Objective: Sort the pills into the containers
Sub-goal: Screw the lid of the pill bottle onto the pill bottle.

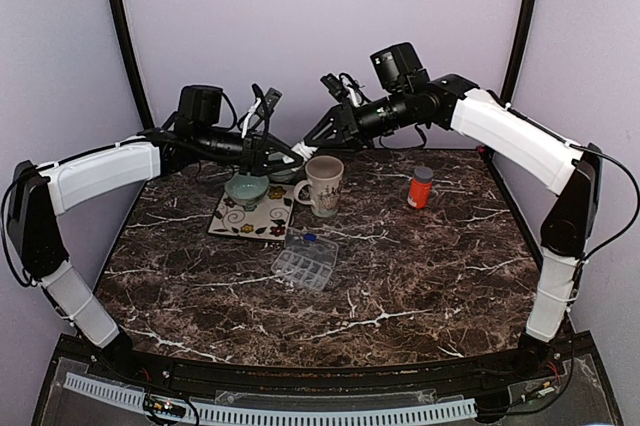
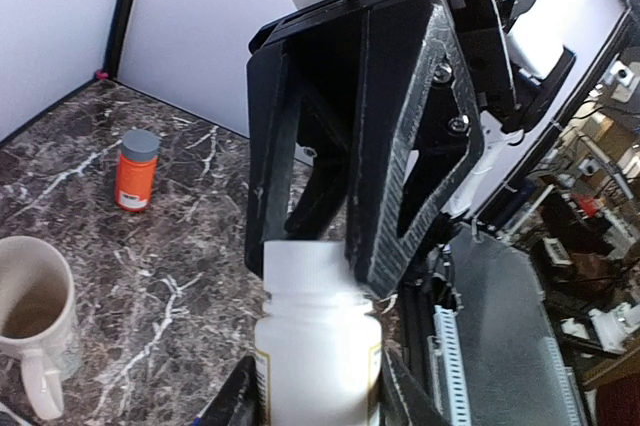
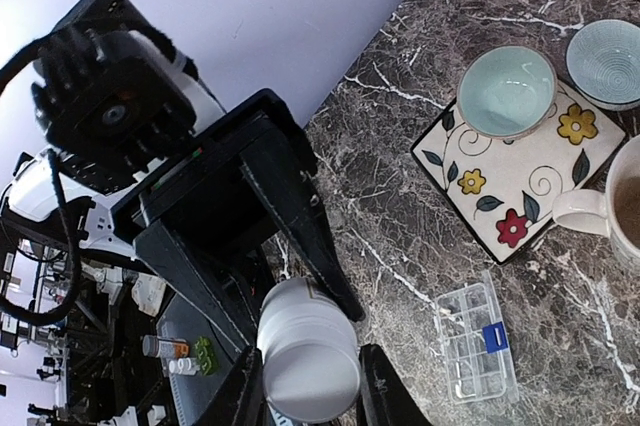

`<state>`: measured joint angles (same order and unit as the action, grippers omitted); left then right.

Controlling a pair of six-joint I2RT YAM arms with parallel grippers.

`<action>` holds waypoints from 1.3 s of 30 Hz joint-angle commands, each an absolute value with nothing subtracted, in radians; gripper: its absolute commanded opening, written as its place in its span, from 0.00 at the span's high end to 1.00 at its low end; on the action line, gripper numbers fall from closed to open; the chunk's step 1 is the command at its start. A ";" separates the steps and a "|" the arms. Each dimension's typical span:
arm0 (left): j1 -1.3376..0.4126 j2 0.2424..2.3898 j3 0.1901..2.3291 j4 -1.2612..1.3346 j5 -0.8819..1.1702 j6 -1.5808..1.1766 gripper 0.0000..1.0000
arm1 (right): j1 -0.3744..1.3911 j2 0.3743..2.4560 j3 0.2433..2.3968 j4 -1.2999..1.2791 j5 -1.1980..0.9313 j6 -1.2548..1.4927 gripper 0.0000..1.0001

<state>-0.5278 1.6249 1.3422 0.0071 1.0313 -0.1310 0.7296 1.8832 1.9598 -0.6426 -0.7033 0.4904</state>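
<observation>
1. Two arms met in the air over the back of the table while I watched.
2. On the left, the left gripper (image 2: 318,388) was squeezed tight on the body of the white bottle (image 2: 318,346). So the bottle hung above the table and did not rest on it.
3. Under it sat a teal bowl (image 1: 246,189) on a flowery tile (image 1: 250,220), with a mug (image 1: 323,184) just beside the tile.
4. Near the middle of the table lay the clear pill box (image 1: 305,260), well apart from both grippers. I could not see any pills in it.
5. Further right, the right gripper (image 3: 310,388) was pinched on the bottle's cap (image 2: 300,264), at the other end from the left gripper.
6. Far to the right stood an orange bottle (image 1: 421,187) with a grey lid, all alone.
7. I think the step was opening the white bottle, with one gripper holding it and the other set to twist.
8. Next, I think, the cap needed to be turned and lifted off while the left gripper held firm. After that the bottle could be tipped over the bowl or the box. A loose hold might drop it.
</observation>
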 commanded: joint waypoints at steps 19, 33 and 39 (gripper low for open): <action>-0.855 1.372 1.116 0.390 0.039 0.251 1.00 | 0.761 1.997 2.039 -0.699 -0.652 0.548 0.92; -0.992 1.437 1.082 0.621 -0.289 0.410 1.00 | 0.759 2.008 2.049 -0.688 -0.574 0.602 0.90; -0.991 1.417 1.068 0.582 -0.225 0.386 1.00 | 0.753 1.990 2.048 -0.662 -0.579 0.611 0.73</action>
<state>-0.9455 1.4727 1.0470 0.3912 -0.3725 0.3805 0.7212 1.9560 2.0521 -0.6800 -0.6167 0.6003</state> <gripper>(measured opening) 0.361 0.258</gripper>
